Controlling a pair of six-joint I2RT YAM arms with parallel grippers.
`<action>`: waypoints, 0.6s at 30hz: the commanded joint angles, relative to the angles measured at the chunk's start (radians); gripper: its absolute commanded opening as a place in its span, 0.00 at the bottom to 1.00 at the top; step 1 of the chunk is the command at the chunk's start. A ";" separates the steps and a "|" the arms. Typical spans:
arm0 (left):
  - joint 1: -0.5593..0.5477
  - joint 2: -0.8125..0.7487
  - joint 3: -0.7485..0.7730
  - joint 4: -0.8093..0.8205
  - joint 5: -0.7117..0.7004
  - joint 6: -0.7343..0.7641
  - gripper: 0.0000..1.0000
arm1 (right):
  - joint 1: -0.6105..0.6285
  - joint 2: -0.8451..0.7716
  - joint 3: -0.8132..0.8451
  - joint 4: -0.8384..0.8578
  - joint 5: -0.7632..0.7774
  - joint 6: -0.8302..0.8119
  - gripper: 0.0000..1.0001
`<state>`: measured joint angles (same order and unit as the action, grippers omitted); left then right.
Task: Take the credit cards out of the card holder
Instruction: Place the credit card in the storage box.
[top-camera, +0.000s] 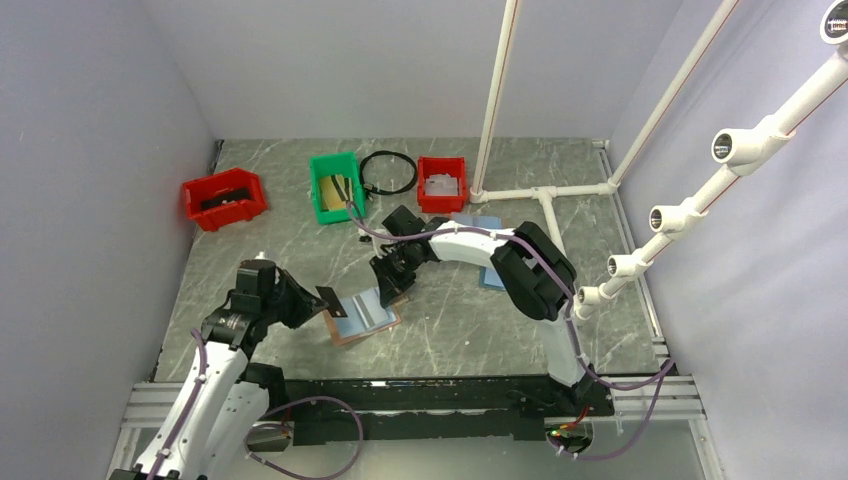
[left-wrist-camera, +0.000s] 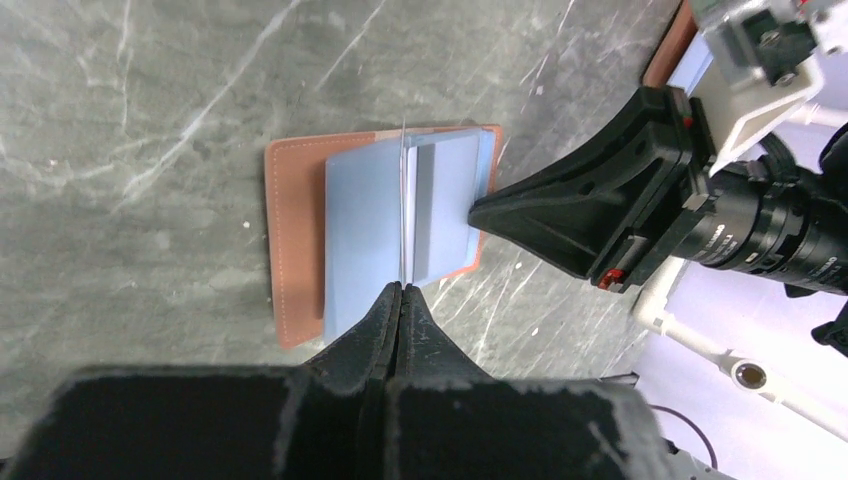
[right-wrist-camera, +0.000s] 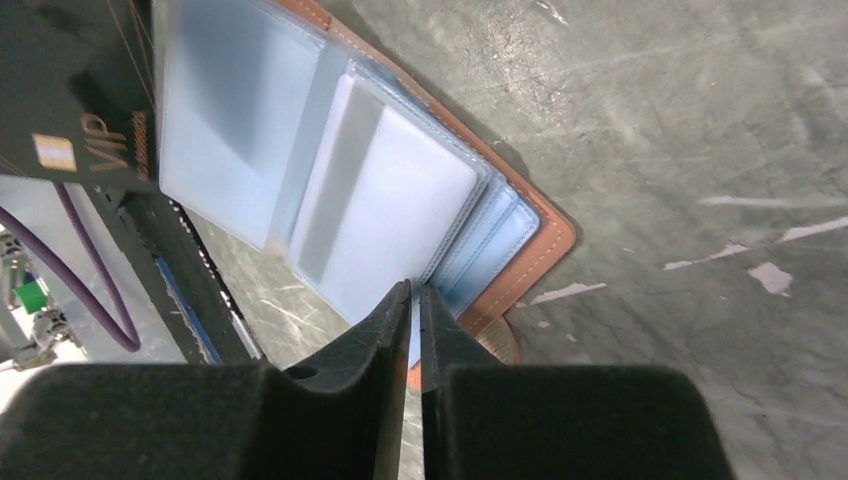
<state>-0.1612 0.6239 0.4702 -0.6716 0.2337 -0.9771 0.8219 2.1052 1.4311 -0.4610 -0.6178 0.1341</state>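
Your left gripper has its fingers pressed together on the dark credit card, pinching it by one edge above the table. Your left wrist view shows that card only edge-on, as a thin pale line rising from the fingertips. The right wrist view shows its face at the upper left, cut off by the frame: matte black, with a small gold chip and "VIP" lettering.

The card holder lies open and flat on the grey marbled table between the two arms. It has a stitched reddish-brown leather-like cover and glossy, translucent pale blue pocket pages. One pocket holds a pale credit card with a greyish stripe, blurred by the plastic over it. You cannot tell whether the layered pages beneath it hold more cards.

Your right gripper sits at the holder's right edge. Its black fingers stand a sliver apart, with a strip of pale blue showing in the gap. You cannot tell whether they pinch a page or only straddle it. From above, the gripper body hides this contact entirely.

A flat blue piece peeks out behind the right arm, mostly covered.
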 joint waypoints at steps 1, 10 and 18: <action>0.003 0.000 0.073 0.036 -0.061 0.048 0.00 | -0.030 -0.043 -0.030 -0.005 0.094 -0.113 0.15; 0.074 0.149 0.152 0.135 -0.034 0.099 0.00 | -0.053 -0.155 -0.013 -0.083 -0.170 -0.319 0.40; 0.237 0.369 0.299 0.182 0.069 0.136 0.00 | -0.104 -0.200 -0.024 -0.091 -0.245 -0.355 0.47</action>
<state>0.0021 0.9161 0.6724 -0.5526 0.2291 -0.8856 0.7467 1.9495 1.4117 -0.5400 -0.7914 -0.1669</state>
